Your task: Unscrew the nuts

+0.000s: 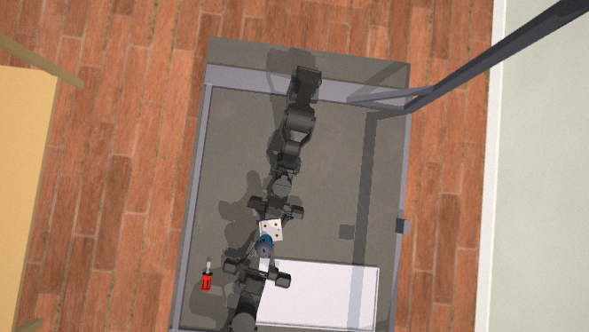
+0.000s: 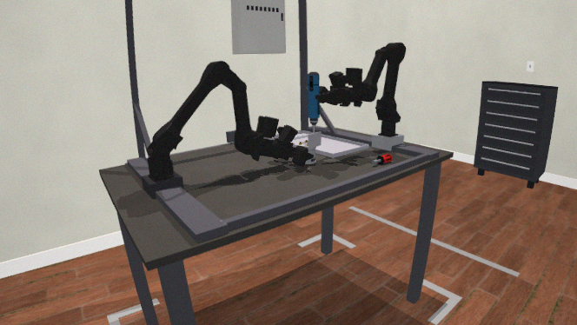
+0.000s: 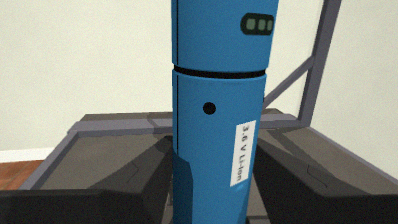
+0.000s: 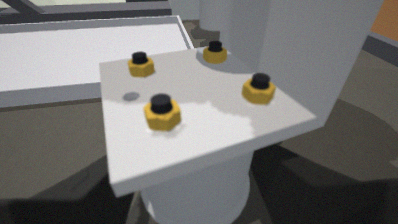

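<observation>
The joint module [image 4: 200, 187] stands upright, with the white bracket [image 1: 271, 230] [image 2: 315, 140] [image 4: 210, 95] on top. Several brass nuts [image 4: 162, 114] [image 1: 276, 225] sit on black studs through the bracket plate. My right gripper [image 2: 309, 160] [image 4: 194, 144] is shut on the module's round body below the plate. My left gripper [image 1: 263, 256] [image 2: 319, 96] [image 3: 211, 144] is shut on the dark blue nut driver [image 1: 265, 241] [image 2: 313, 97] [image 3: 215, 130]. The driver is upright, its bit down, above the bracket's upright wall side. It hides one nut in the top view; its exact offset from that nut cannot be told.
A white shallow tray [image 1: 319, 293] [image 2: 343, 150] [image 4: 45, 90] lies close beside the module, partly under the left arm. A red-handled tool [image 1: 206, 281] [image 2: 385, 159] lies near the table's long edge. The bracket's tall wall [image 4: 310, 60] rises at the side of the nuts.
</observation>
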Robot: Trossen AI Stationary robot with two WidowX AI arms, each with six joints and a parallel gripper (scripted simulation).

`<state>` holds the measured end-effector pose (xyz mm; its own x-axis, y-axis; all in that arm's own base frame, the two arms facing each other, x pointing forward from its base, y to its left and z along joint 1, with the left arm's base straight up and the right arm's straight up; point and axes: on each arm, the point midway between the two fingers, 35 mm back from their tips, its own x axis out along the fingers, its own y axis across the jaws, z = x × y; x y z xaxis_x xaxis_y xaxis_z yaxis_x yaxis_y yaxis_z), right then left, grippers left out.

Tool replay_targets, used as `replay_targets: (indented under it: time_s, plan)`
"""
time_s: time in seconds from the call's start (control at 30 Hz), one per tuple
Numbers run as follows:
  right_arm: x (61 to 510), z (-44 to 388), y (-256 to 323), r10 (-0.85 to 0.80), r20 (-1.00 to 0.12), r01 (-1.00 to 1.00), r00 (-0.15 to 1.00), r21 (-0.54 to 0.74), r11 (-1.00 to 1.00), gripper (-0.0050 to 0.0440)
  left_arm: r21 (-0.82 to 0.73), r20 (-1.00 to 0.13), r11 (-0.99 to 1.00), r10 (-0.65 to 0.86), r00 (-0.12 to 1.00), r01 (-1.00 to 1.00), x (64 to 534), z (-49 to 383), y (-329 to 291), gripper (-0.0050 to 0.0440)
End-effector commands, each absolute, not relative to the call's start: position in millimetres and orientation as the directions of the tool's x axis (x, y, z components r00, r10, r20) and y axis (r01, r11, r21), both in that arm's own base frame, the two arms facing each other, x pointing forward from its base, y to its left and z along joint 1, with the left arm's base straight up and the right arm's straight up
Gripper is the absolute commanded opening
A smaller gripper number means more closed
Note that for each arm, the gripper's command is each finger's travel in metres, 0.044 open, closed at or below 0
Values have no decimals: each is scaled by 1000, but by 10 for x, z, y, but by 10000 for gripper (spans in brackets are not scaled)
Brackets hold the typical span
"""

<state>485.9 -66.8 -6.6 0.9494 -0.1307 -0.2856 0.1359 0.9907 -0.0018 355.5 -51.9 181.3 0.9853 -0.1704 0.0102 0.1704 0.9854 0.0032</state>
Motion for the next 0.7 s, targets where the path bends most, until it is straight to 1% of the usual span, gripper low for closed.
replay_targets:
  time_s: [0.0,0.13,0.17,0.27,0.4,0.5,0.67]
  plan:
    - [4917,97,-677,-132,-247,136,960,0,991,240,2,63,985,-174,983,174,3570,1976,-528,161]
    - [4917,97,-677,-132,-247,136,960,0,991,240,2,63,985,-174,983,174,3570,1976,-528,161]
    - [4917,97,-677,-132,-247,136,960,0,991,240,3,76,985,-172,982,172,3580,2047,-528,161]
    - [4917,97,-677,-132,-247,136,960,0,991,240,5,52,986,-169,984,169,3592,2015,-523,161]
    - [4917,97,-677,-132,-247,136,960,0,991,240,5,53,985,-170,984,170,3601,2009,-520,161]
    - [4917,97,-677,-132,-247,136,960,0,991,240,4,34,985,-170,985,170,3591,1906,-514,161]
    - [4917,97,-677,-132,-247,136,960,0,991,240,1,38,986,-167,985,167,3560,1794,-504,161]
